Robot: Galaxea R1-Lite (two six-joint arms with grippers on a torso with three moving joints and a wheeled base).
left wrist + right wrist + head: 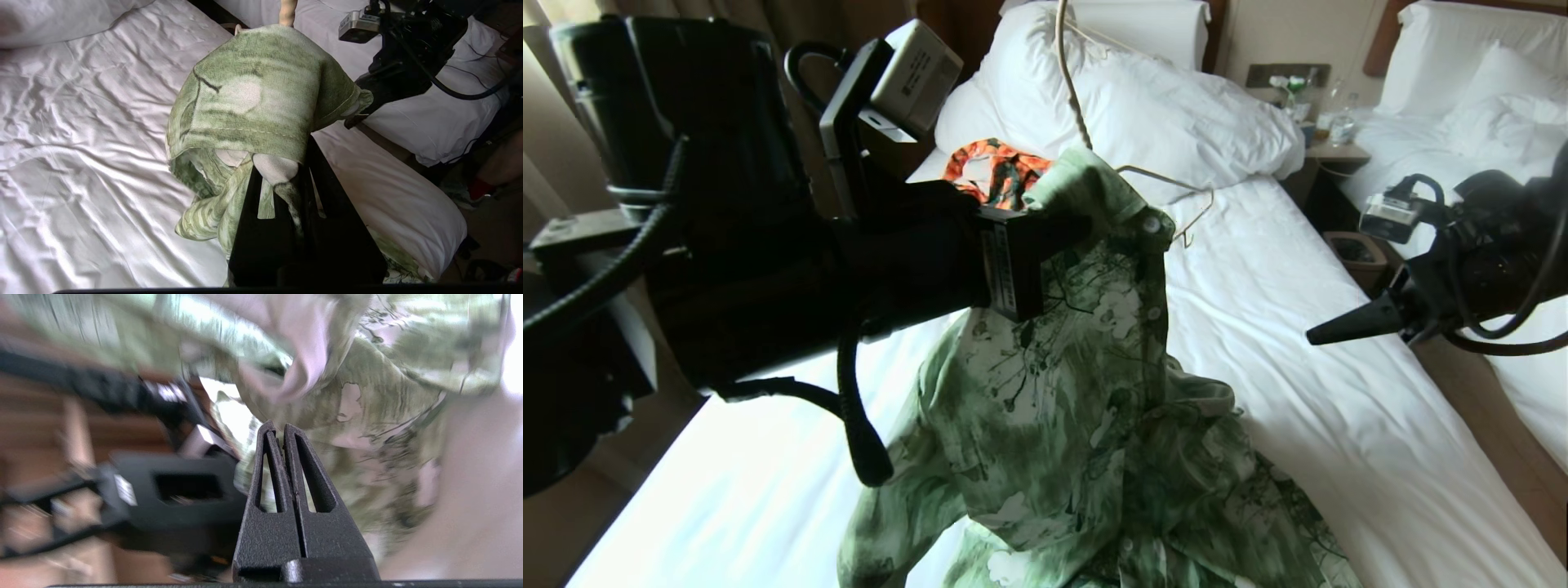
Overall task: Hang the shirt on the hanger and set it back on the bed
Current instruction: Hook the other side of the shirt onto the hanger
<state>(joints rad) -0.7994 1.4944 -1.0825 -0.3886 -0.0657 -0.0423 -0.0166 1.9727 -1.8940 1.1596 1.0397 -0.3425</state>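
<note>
Step, as I judge it: mid-hang, shirt lifted, hanger partly in at the collar, not set down yet.

Bed (1282, 384): white sheet, lies below and beyond both grippers. Pillows (1176, 106) sit past the left gripper, toward the headboard.

Shirt (1078, 392): hangs from the left gripper, collar end up at the fingers, lower part pooled on the bed beneath it. One side only is raised; the rest sags.

Left gripper (1066, 229): closed tight on shirt cloth near the collar, held above the bed.

Right gripper (1319, 333): jaws pressed together, nothing in them, to the side of the shirt and apart from it, tips aimed toward the cloth.

Hanger (1168, 181): just past the left gripper's tips, hook standing up over the collar, one arm poking out bare on the right-gripper side, other arm seemingly under the cloth.

Orange garment (996, 173): on the bed behind the left gripper, near the pillows.

Next, my read: the right gripper has to open and take the loose shoulder, then draw it over the bare hanger arm.

Views: head view shows the bare hanger arm and hook. Left wrist view shows the collar draped over the fingers (331, 204) and cloth pinched between them. Right wrist view shows the shut empty jaws clearly, the shirt close ahead.
</note>
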